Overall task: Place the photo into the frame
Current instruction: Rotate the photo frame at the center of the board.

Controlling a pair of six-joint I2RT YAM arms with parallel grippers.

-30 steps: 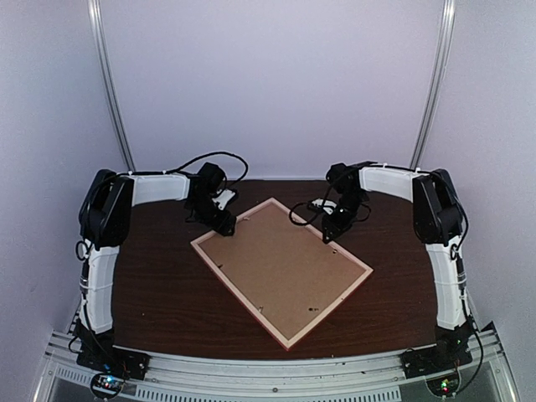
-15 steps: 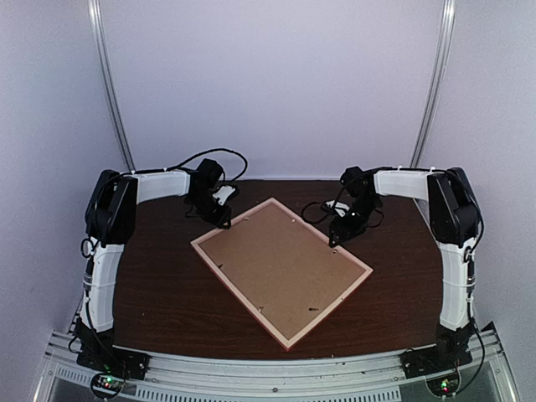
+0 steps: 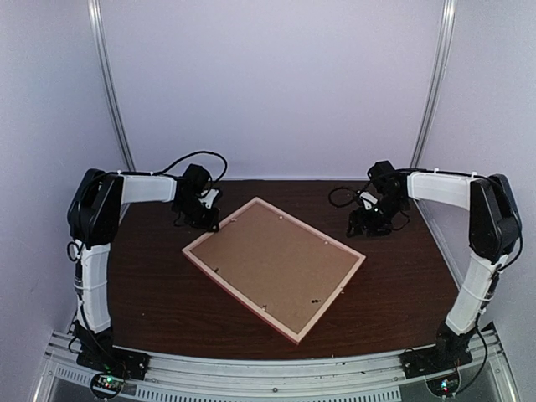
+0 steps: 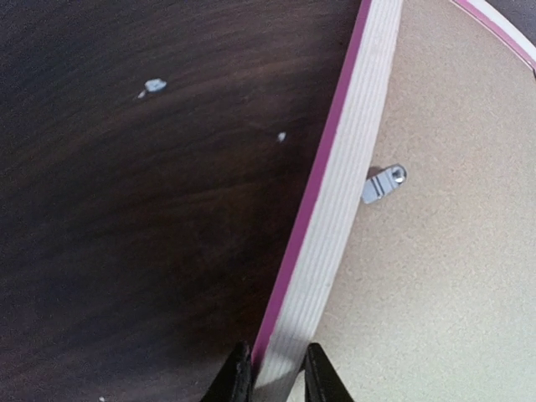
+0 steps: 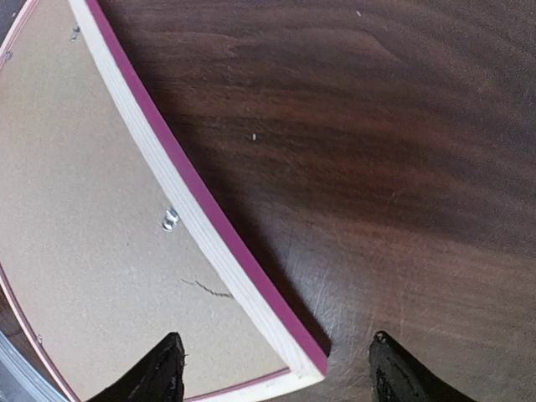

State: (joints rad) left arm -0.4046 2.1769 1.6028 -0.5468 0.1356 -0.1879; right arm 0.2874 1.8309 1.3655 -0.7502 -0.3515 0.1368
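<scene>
The frame (image 3: 239,295) lies back side up in the middle of the table, a plain brown backing board (image 3: 272,260) filling it. My left gripper (image 3: 209,224) is at its far left rail. In the left wrist view that gripper (image 4: 276,381) is shut on the pale rail with the pink edge (image 4: 352,167), one finger on each side. My right gripper (image 3: 362,228) stands open to the right of the frame, off it. In the right wrist view its fingertips (image 5: 172,360) spread wide around the frame's corner (image 5: 311,368) without touching it. The photo is hidden.
Small metal tabs (image 4: 383,184) (image 5: 170,220) hold the backing board in the frame. The dark wooden table (image 3: 159,293) has a few pale specks (image 4: 154,85). The arms' bases stand on a metal rail at the near edge (image 3: 268,368).
My left gripper has shut on the frame's rail, and the frame has shifted left and turned a little. My right gripper has opened and drawn back to the right, away from the frame.
</scene>
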